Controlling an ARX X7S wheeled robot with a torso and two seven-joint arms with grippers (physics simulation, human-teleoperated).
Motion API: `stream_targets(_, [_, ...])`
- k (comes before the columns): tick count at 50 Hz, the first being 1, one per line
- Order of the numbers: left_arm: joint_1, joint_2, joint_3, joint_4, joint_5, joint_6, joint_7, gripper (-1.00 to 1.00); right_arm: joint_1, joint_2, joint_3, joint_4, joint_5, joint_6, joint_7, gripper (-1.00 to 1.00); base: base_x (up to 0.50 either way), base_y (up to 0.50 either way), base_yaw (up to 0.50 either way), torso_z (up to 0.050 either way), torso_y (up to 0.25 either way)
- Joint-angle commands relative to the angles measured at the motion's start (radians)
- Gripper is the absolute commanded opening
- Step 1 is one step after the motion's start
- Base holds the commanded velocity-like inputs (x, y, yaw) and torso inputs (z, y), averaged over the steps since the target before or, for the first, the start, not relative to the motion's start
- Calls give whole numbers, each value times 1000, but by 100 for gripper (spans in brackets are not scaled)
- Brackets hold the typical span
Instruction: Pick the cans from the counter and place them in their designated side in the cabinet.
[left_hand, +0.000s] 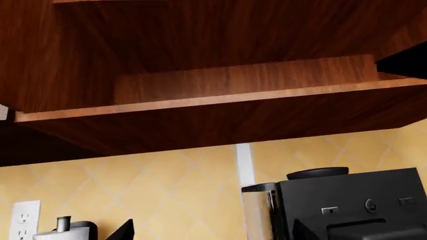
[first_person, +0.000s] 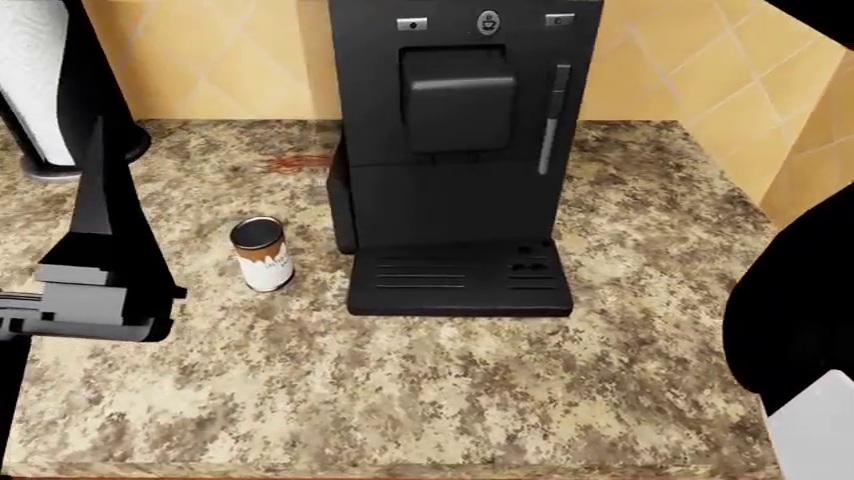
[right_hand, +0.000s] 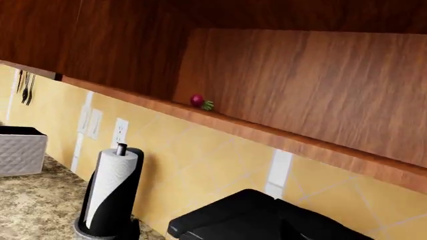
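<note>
Head view first: one small cylindrical tin w/ white-and-brown label and dark top (first_person: 262, 254) stands upright on the speckled brown-and-beige granite-look counter (first_person: 441, 390), just beside the front-left corner of the tall black coffee machine (first_person: 454, 160), not touching it. Only that can shows; I can't find the yellow one in any view.

Handling, my guess: rigid metal, light to moderate weight, smooth printed label so a bit slippery. It won't crush. I'd take it across the mid-body, jaws square to the label, below the rim so it doesn't pivot. Approach from the open side, away from the machine, since clearance there is tight.

Looks: squat cylinder, dark lid, brown band up top fading to white lower down, lettering too small to read.

Grippers: the dark angular left-arm structure (first_person: 100, 270) shows at the view's left edge, near the can but apart from it. I can't see fingertips on either arm, so I can't tell jaw state, left or right. A black-and-white mass at the right edge is prob the right arm.

Wrist cams both point up at the reddish-brown wooden cabinet (left_hand: 220, 95), open, w/ a shelf edge visible. Right wrist view shows a small red round item w/ green bit (right_hand: 199, 102) on the cabinet ledge, plus the white paper-towel roll on a black stand (right_hand: 110, 192) on the counter below.
</note>
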Motion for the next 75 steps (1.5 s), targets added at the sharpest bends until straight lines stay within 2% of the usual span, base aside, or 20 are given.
stream_targets(1, [2, 3, 0, -1, -7, -3, 7, 100, -65, 59, 19, 4, 302, 0, 192, 100, 10, 500, 0, 0, 0])
stream_targets(7, [3, 13, 2, 1, -8, -18, 17, 100, -123, 87, 23, 34, 493, -9, 308, 100, 11, 492, 0, 0, 0])
stream_targets(17, [-1, 32, 3, 4, -12, -43, 26, 100, -225, 144, -19, 6, 720, -28, 420, 100, 12, 285, 0, 0, 0])
stream_targets(35, [3, 68, 6, -4, -8, -65, 30, 100, -364, 261, -59, -102, 889, -92, 501, 100, 10, 318, 0, 0, 0])
stream_targets(53, [11, 106, 14, -15, 6, -87, 34, 100, -483, 292, -68, -150, 810, -120, 503, 100, 91, 479, 0, 1, 0])
stream_targets(61, [14, 109, 15, -14, 10, -91, 33, 100, -519, 306, -116, -130, 781, -128, 567, 100, 38, 13, 0, 0, 0])
stream_targets(75, [10, 134, 15, -18, 8, -111, 37, 100, -585, 295, -160, -154, 730, -137, 521, 100, 0, -30, -298, 0, 0])
